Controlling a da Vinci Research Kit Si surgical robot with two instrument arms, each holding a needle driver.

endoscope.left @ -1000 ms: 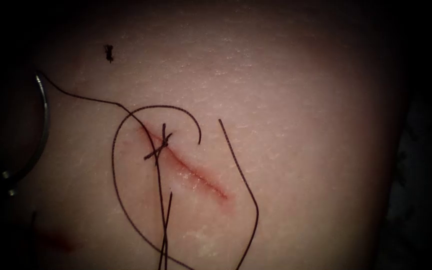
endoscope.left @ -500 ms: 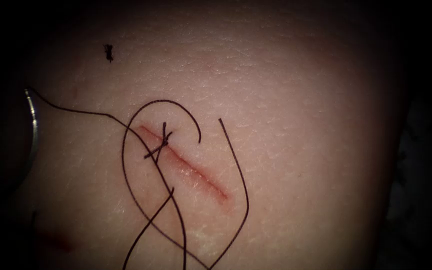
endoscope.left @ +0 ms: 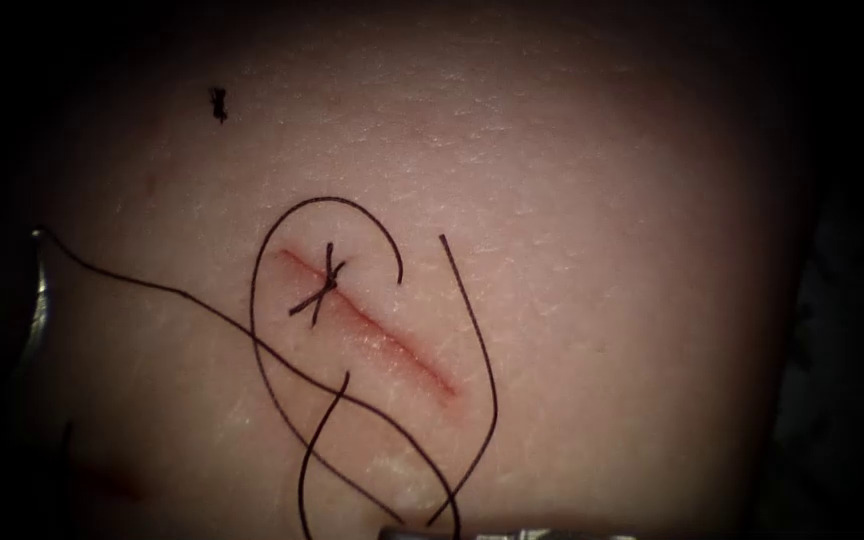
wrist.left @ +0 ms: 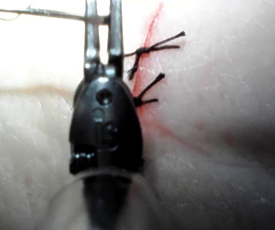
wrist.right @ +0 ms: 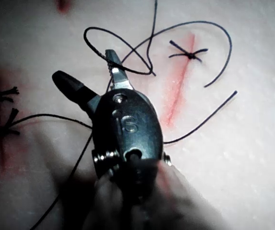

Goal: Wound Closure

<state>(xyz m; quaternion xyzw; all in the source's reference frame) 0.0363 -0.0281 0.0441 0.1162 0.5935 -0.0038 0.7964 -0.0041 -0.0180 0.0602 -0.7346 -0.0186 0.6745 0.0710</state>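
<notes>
The tissue [endoscope.left: 572, 200] has a slanting red cut [endoscope.left: 382, 345] with one knotted stitch [endoscope.left: 322, 285] at its upper end. Dark thread [endoscope.left: 262, 340] loops round that stitch and runs left to the curved needle [endoscope.left: 40, 300], which lies free of the tissue, far left of the cut. My left tool [wrist.left: 99, 19] is shut on the needle [wrist.left: 41, 13] near the end away from the thread. My right tool [wrist.right: 84, 67] hangs above the thread loops with its jaws wide apart and nothing between them. Its metal tip [endoscope.left: 452, 530] shows at the lower edge.
A loose strand [endoscope.left: 487, 350] curves down the cut's right side. A small dark thread scrap [endoscope.left: 217, 105] lies at the upper left. A second cut with knotted stitches [wrist.right: 3, 120] sits left of the main one, its knots [wrist.left: 151, 48] close beside the left tool.
The needle has slid left toward the picture's edge, dragging its thread leftward and lower across the tissue. The loops below the cut have shifted. A metal tip has come in at the lower edge.
</notes>
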